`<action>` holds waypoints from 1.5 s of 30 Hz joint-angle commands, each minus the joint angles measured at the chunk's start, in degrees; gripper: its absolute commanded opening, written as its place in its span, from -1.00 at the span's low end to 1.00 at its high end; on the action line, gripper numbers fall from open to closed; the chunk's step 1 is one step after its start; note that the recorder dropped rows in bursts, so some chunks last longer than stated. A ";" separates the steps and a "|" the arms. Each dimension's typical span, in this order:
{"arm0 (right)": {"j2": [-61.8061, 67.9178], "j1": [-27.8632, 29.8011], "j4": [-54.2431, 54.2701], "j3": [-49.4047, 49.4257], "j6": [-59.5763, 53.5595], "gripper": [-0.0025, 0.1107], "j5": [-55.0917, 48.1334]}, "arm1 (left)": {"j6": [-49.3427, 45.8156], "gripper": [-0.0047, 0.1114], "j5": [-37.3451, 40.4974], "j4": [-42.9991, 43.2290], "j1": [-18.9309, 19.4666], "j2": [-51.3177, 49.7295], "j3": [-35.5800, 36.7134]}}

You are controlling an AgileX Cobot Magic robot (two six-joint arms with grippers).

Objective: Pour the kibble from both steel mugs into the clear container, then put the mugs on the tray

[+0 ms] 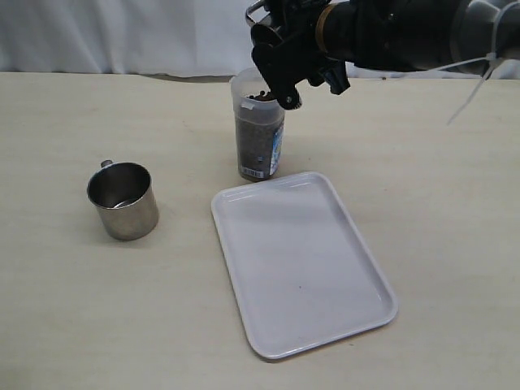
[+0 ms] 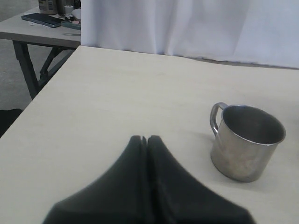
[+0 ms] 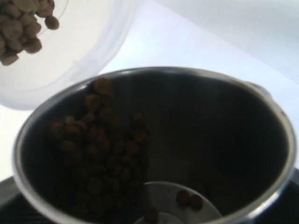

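Steel mug (image 3: 215, 140) in right gripper (image 1: 278, 61) above clear container (image 1: 258, 142).

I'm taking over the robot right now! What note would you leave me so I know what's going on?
Left gripper: shut, empty, above the table near the standing mug.
Right gripper: holds the tilted mug over the clear container; some kibble is inside the mug.
Standing mug: left of the tray, looks empty.
Tray: bare, beside the container.
Done: one mug seemingly emptied.
Left: finish pouring, put both mugs on the tray.
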State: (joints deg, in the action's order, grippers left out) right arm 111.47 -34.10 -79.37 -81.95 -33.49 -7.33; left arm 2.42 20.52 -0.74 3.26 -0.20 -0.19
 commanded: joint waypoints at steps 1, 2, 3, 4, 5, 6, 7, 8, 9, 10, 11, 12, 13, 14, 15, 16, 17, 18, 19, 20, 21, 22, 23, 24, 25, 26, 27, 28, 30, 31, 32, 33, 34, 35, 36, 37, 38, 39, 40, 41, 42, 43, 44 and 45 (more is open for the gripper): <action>-0.37 -0.06 -1.15 -0.60 -0.48 -0.87 0.72 | -0.04 -0.92 -0.53 0.13 -0.30 0.20 0.19; -0.37 -0.06 -1.15 -0.60 -0.48 -0.87 0.72 | -0.04 -0.92 -0.53 0.13 -0.30 0.20 0.19; -0.37 -0.06 -1.15 -0.60 -0.48 -0.87 0.72 | -0.04 -0.92 -0.53 0.13 -0.30 0.20 0.19; -0.37 -0.06 -1.15 -0.60 -0.48 -0.87 0.72 | -0.04 -0.92 -0.53 0.13 -0.30 0.20 0.19; -0.47 -0.06 -1.15 -0.60 -0.48 -0.87 0.80 | -0.04 -0.92 -0.53 0.13 -0.30 0.20 0.19; -0.48 -0.06 -1.15 -0.60 -0.30 -0.87 0.84 | -0.04 -0.92 -0.53 0.13 -0.30 0.20 0.19; -0.56 -0.06 -0.95 -0.60 -0.04 -0.87 1.06 | -0.04 -0.92 -0.53 0.13 -0.30 0.20 0.19; -0.70 -0.06 -0.95 -0.60 0.25 -0.87 1.17 | -0.04 -0.92 -0.53 0.13 -0.30 0.20 0.19; -0.84 -0.06 -0.95 -0.60 0.55 -0.87 1.16 | -0.04 -0.92 -0.53 0.13 -0.30 0.20 0.19; -1.06 -0.06 -0.95 -0.60 1.32 -0.87 1.18 | -0.04 -0.92 -0.53 0.13 -0.30 0.20 0.19; -1.35 -0.06 -0.95 -0.60 1.58 -0.87 1.18 | -0.04 -0.92 -0.53 0.13 -0.30 0.20 0.19; -1.61 -0.06 -0.95 -0.60 1.57 -0.87 1.18 | -0.04 -0.92 -0.53 0.13 -0.30 0.20 0.19; -1.72 -0.06 -0.95 -0.60 1.57 -0.87 1.18 | -0.04 -0.92 -0.53 0.13 -0.30 0.20 0.19; -1.82 -0.06 -0.95 -0.60 1.57 -0.87 1.18 | -0.04 -0.92 -0.53 0.13 -0.30 0.20 0.19; -1.82 -0.06 -0.95 -0.60 1.57 -0.87 1.18 | -0.04 -0.92 -0.53 0.13 -0.30 0.20 0.19; -1.83 -0.06 -0.95 -0.60 1.57 -0.87 1.07 | -0.04 -0.92 -0.53 0.13 -0.30 0.20 0.19; -1.83 -0.06 -0.95 -0.60 1.57 -0.87 1.07 | -0.04 -0.92 -0.53 0.13 -0.30 0.20 0.19; -1.83 -0.06 -0.95 -0.60 1.57 -0.87 1.07 | -0.04 -0.92 -0.53 0.13 -0.30 0.20 0.19; -1.83 -0.06 -0.95 -0.60 1.57 -0.87 1.07 | -0.04 -0.92 -0.53 0.13 -0.30 0.20 0.19; -1.83 -0.06 -0.95 -0.60 1.57 -0.87 1.20 | -0.04 -0.92 -0.53 0.13 -0.30 0.20 0.19; -1.83 -0.06 -1.22 -0.60 1.29 -0.87 1.20 | -0.04 -0.92 -0.53 0.13 -0.30 0.20 0.19; -1.83 -0.06 -1.22 -0.60 1.29 -0.87 1.20 | -0.04 -0.92 -0.53 0.13 -0.30 0.20 0.19; -1.83 -0.06 -1.21 -0.60 1.12 -0.87 1.20 | -0.04 -0.92 -0.53 0.13 -0.30 0.20 0.19; -1.83 -0.06 -1.21 -0.60 1.12 -0.87 1.20 | -0.04 -0.92 -0.53 0.13 -0.30 0.20 0.19; -1.83 -0.06 -1.24 -0.60 0.79 -0.87 1.20 | -0.04 -0.92 -0.53 0.13 -0.30 0.20 0.19; -1.83 -0.06 -1.92 -0.60 0.79 -0.87 1.20 | -0.04 -0.92 -0.53 0.13 -0.30 0.20 0.19; -1.83 -0.06 -2.59 -0.60 0.79 -0.87 1.20 | -0.04 -0.92 -0.53 0.13 -0.30 0.20 0.19; -1.83 -0.06 -2.59 -0.60 0.79 -0.87 1.20 | -0.04 -0.92 -0.53 0.13 -0.30 0.20 0.19; -1.83 -0.06 -2.73 -0.60 0.79 -0.87 1.20 | -0.04 -0.92 -0.53 0.13 -0.30 0.20 0.19; -1.83 -0.06 -2.73 -0.60 0.79 -0.87 1.20 | -0.04 -0.92 -0.53 0.13 -0.30 0.20 0.19; -1.83 -0.06 -2.73 -0.60 0.79 -0.87 1.20 | -0.04 -0.92 -0.53 0.13 -0.30 0.20 0.19; -1.83 -0.06 -2.73 -0.60 0.63 -0.87 1.20 | -0.04 -0.92 -0.53 0.13 -0.30 0.20 0.19; -1.83 -0.06 -2.73 -0.60 0.29 -0.87 1.20 | -0.04 -0.92 -0.53 0.13 -0.30 0.20 0.19; -1.83 -0.06 -2.73 -0.60 -0.41 -0.87 1.20 | -0.04 -0.92 -0.53 0.13 -0.30 0.20 0.19; -1.83 -0.06 -2.73 -0.60 -0.52 -0.87 1.20 | -0.04 -0.92 -0.53 0.13 -0.30 0.20 0.19; -1.83 -0.06 -2.73 -0.60 -0.65 -0.87 1.20 | -0.04 -0.92 -0.53 0.13 -0.30 0.20 0.19; -1.83 -0.06 -2.73 -0.60 -0.65 -0.87 1.20 | -0.04 -0.92 -0.63 0.13 -0.30 0.20 0.19; -1.83 -0.06 -3.01 -0.60 -0.65 -0.87 1.00 | -0.04 -0.92 -0.63 0.13 -0.30 0.20 0.19; -1.83 -0.06 -3.81 -0.60 -0.65 -0.87 0.77 | -0.04 -0.92 -0.63 0.13 -0.30 0.20 0.19; -1.83 -0.06 -4.27 -0.60 -0.65 -0.87 0.70 | -0.04 -0.92 -0.63 0.13 -0.30 0.20 0.19; -1.83 -0.06 -4.27 -0.60 -0.65 -0.87 0.70 | -0.04 -0.92 -0.63 0.13 -0.30 0.20 0.19; -1.93 -0.06 -4.27 -0.60 -0.65 -0.87 0.70 | -0.04 -0.92 -0.63 0.13 -0.30 0.20 0.19; -1.93 -0.06 -4.27 -0.60 -0.65 -0.87 0.70 | -0.04 -0.92 -0.63 0.13 -0.30 0.20 0.19; -1.93 -0.06 -4.27 -0.60 -0.65 -0.87 0.70 | -0.04 -0.92 -0.63 0.13 -0.30 0.20 0.19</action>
State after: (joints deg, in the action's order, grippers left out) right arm 110.45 -34.10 -82.93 -82.13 -33.62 -6.71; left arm 2.42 20.52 -0.74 3.26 -0.20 -0.19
